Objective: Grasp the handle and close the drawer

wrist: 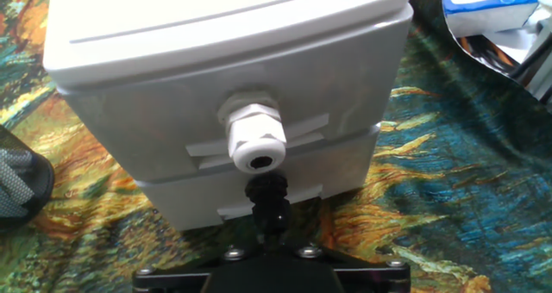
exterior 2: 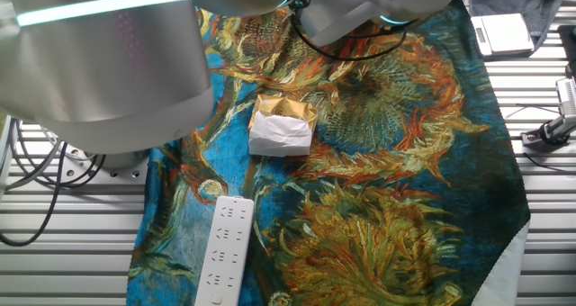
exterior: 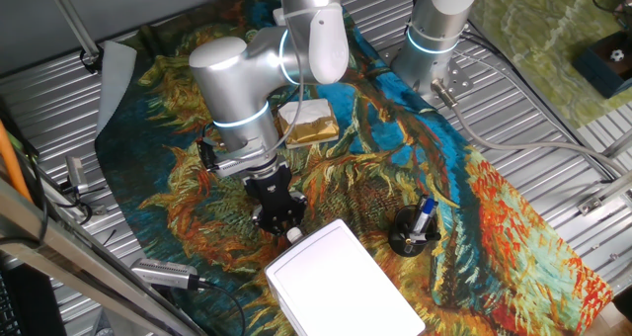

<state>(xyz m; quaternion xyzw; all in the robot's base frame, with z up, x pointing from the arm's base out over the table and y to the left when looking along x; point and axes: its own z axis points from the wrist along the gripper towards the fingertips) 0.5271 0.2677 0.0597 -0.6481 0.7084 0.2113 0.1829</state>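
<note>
White knob handle [wrist: 257, 140] sits just ahead of the pincer [exterior: 279, 213], whose spread I cannot tell; drawer [wrist: 259, 95] looks nearly shut, needing a straight push.

Handle [wrist: 257, 140] on drawer [wrist: 233, 103] front

**Legible Markings: None Confirmed**

No text, brand, number or sign can be read in any view. The white rectangular plastic power strip [exterior 2: 225, 250], lying near one edge of the tabletop in the other fixed view, carries rows of small grey socket slots; these are not text. The blue-and-white package [wrist: 483, 2] at the upper right corner of the hand view bears a barcode-like strip and blurred print; no characters can be made out.
</note>
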